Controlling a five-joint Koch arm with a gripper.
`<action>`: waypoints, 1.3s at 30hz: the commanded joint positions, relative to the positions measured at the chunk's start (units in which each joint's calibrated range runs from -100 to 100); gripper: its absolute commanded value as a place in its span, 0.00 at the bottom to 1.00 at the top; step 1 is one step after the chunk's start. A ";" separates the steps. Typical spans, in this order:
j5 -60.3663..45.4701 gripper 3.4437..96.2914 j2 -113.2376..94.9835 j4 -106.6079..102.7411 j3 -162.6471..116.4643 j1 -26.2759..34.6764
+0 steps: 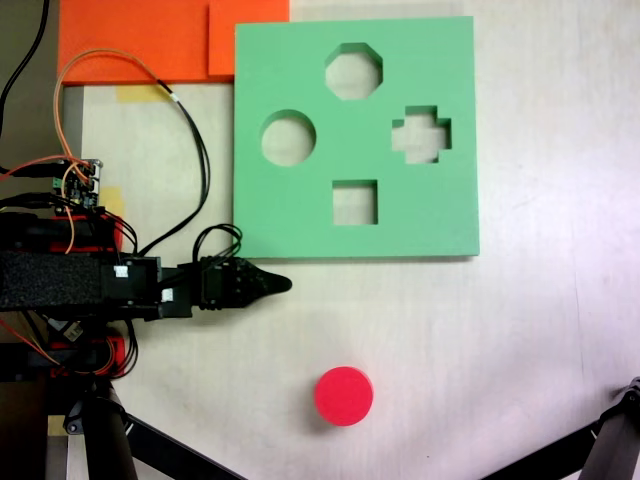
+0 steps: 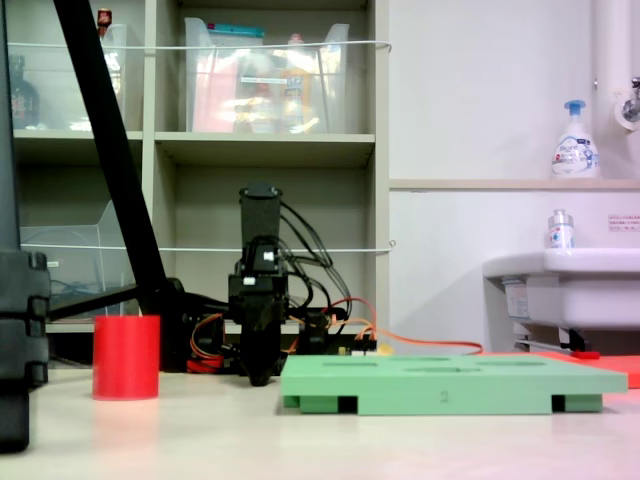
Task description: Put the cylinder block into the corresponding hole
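In the first exterior view, the short solid bright red cylinder block (image 1: 344, 395) stands on the pale tabletop (image 1: 520, 340) near the lower middle of the picture; only its flat round top shows, so its axis runs straight up toward the camera. The black gripper (image 1: 275, 284) reaches in from the first exterior view's left, its tip pointing right; the cylinder lies below and slightly right of that tip, clearly apart from it. The jaws look drawn together to a single point with nothing between them. The square green foam board (image 1: 300, 225) lies flat just above the gripper tip; its plain round cutout (image 1: 288, 138) sits toward the board's left side, with an octagonal cutout (image 1: 353, 71) above and right of it, a cross-shaped cutout (image 1: 420, 134) further right, and a square cutout (image 1: 354, 202) below; all four are unfilled. An orange foam sheet (image 1: 130, 38) lies at the top left, touching the board's corner.

In the second exterior view, the cylinder (image 2: 126, 357) stands upright on its flat base at the second exterior view's left; the gripper (image 2: 259, 375) hangs tip-down just above the table between the cylinder and the board (image 2: 450, 385), nearer the board's left edge; it grips nothing, and how far the jaws part cannot be told from here. Shelving (image 2: 270, 150) stands behind the arm, and a white sink (image 2: 565, 285) at the right.
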 commanded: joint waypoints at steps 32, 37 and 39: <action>18.90 0.53 -0.55 20.20 -0.98 -6.20; 32.87 0.53 -0.55 50.82 -0.98 -6.50; 37.75 0.53 -0.55 57.17 -0.98 -5.96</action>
